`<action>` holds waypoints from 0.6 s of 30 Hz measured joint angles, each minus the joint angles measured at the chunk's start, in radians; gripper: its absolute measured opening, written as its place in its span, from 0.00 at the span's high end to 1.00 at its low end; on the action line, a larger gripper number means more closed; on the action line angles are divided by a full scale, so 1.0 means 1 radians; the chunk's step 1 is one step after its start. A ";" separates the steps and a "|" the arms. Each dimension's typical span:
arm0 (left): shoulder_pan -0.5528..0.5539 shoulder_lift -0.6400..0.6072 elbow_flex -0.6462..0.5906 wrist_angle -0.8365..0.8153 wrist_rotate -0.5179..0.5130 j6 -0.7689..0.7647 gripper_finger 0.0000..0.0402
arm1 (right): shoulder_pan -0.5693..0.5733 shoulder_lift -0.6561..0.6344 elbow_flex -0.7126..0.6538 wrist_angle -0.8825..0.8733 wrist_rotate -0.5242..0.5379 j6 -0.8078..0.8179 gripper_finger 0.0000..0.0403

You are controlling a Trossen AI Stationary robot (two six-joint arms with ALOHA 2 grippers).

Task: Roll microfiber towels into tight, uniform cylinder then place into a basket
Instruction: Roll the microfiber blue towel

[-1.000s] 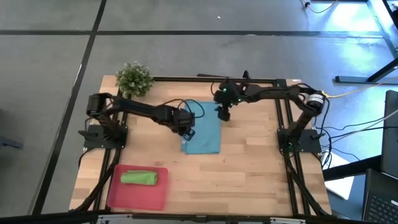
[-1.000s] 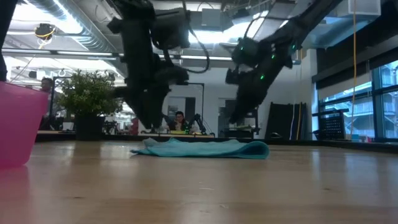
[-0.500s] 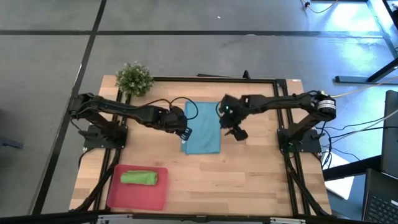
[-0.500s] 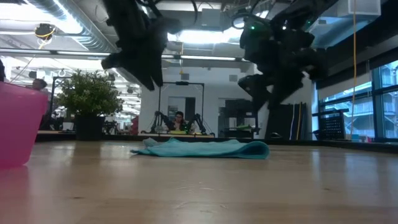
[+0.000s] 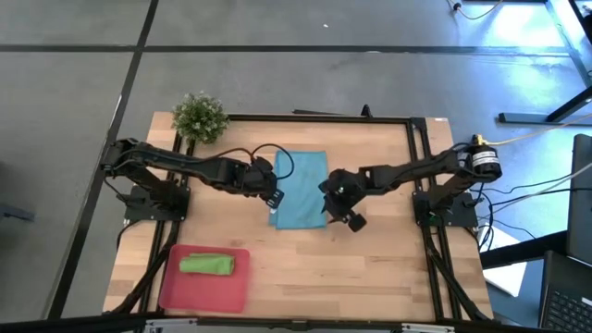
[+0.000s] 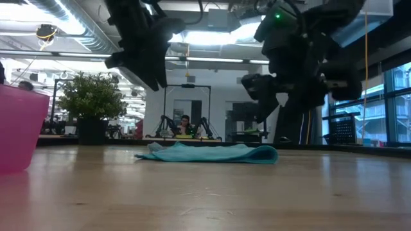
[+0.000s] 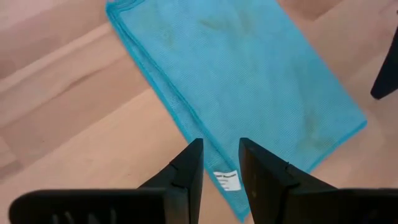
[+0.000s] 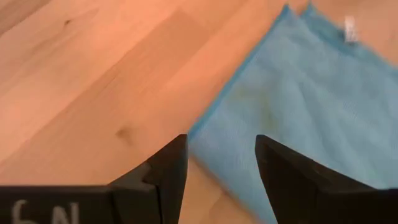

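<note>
Blue towel point(image 5: 302, 190) spread flat near the middle of the wooden bench point(image 5: 370, 268), folded in layers, small white label point(image 7: 226, 181) at one corner. Lies well apart from the red basket point(image 5: 205, 289), which sits at the bench's front left corner. Holds a rolled green towel point(image 5: 206, 265) inside, lying across the basket's far half.

Left gripper point(image 5: 275, 194) poised over the blue towel's left edge, above the label corner. Fingers point(image 7: 186, 167) parted by only a narrow gap, gripping nothing; towel edge and label visible between them in the left wrist view. Hangs clear of the cloth in the low view point(image 6: 151, 77).

Right gripper point(image 5: 335, 205) poised at the blue towel's right edge, toward its near corner. Fingers point(image 8: 165, 168) about half open, nothing between them but bare wood and the towel's border point(image 8: 298, 118). Also raised off the bench in the low view point(image 6: 270, 96), not touching the cloth point(image 6: 209, 153).

Small potted plant point(image 5: 200, 117) at the back left corner of the bench, away from both towels. Person point(image 6: 185, 123) seated far off in the room beyond, seen in the low view.
</note>
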 joint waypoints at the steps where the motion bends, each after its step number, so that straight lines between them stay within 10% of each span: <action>1: 0.000 0.000 0.000 0.000 0.007 0.015 0.77 | 0.008 0.003 -0.018 0.046 0.001 0.000 0.53; 18: -0.008 -0.001 0.000 -0.013 0.054 0.072 0.77 | 0.095 0.129 -0.137 0.301 0.144 0.006 0.53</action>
